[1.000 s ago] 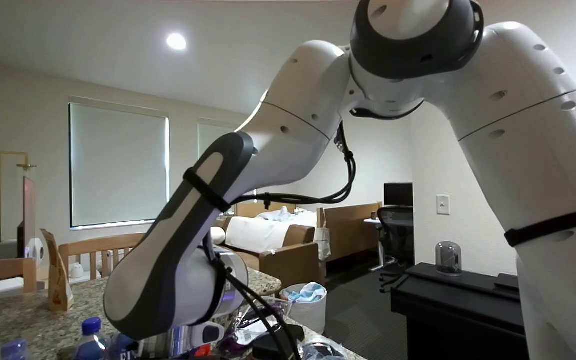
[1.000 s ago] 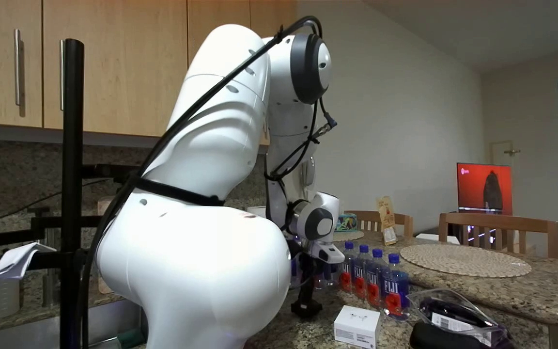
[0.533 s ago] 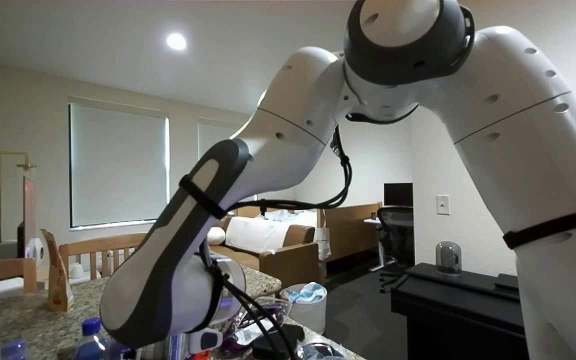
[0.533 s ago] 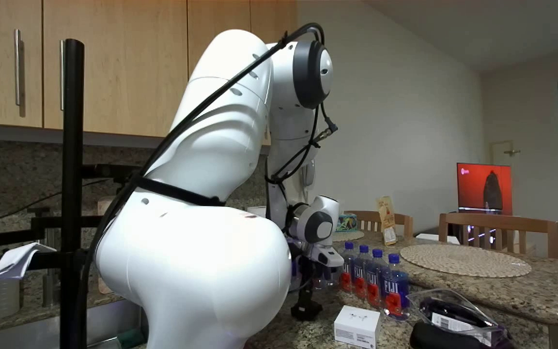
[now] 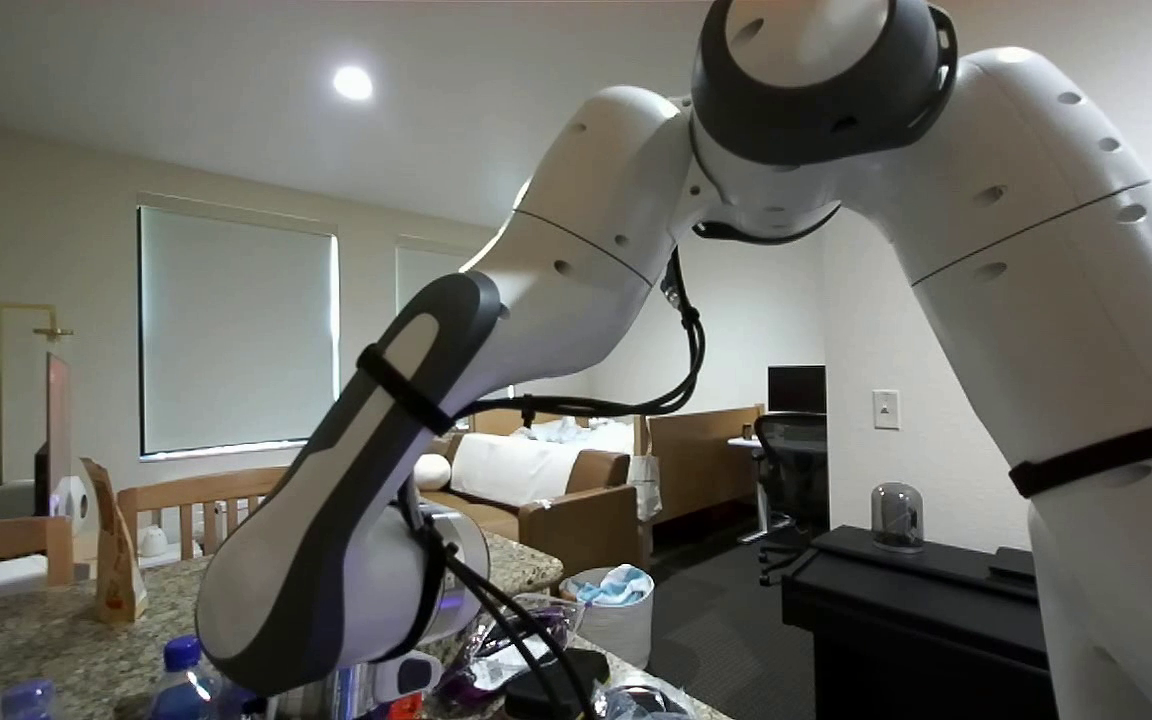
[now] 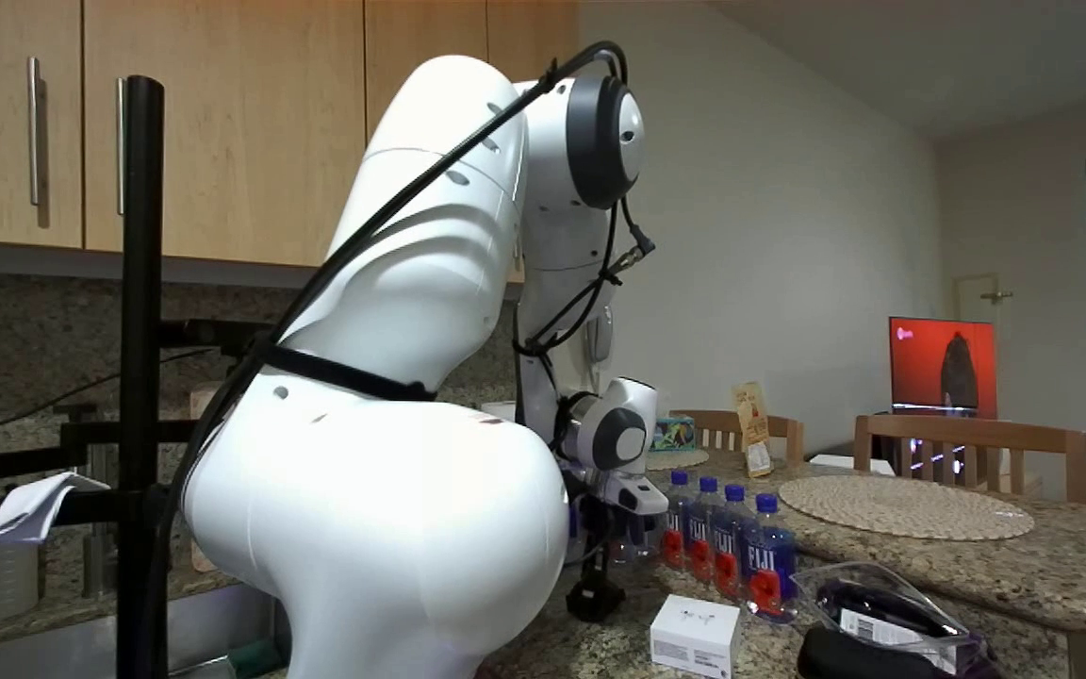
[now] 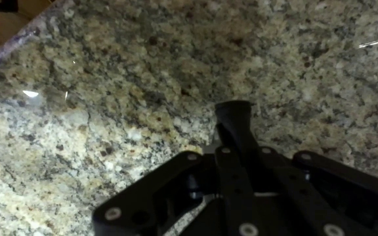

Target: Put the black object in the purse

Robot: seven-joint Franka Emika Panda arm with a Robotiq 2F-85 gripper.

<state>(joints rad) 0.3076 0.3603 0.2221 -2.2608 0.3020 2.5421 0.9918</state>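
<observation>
Wrist view: hand [image 7: 242,146] apparently gripping black object [image 7: 234,114]; exterior view: white box [image 6: 694,634].

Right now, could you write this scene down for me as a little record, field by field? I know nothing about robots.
Machine: one white robot arm, bent over a speckled counter
Held: black object, gripped by the tool
Held thing touching the counter: cannot tell
Drinks: row of blue-capped FIJI bottles, upright
Nearby: small white box, close to the bottles
Packaging: clear plastic bag beside a black case-like item
Purse: none I can identify for certain
Background: screen lit red
</observation>
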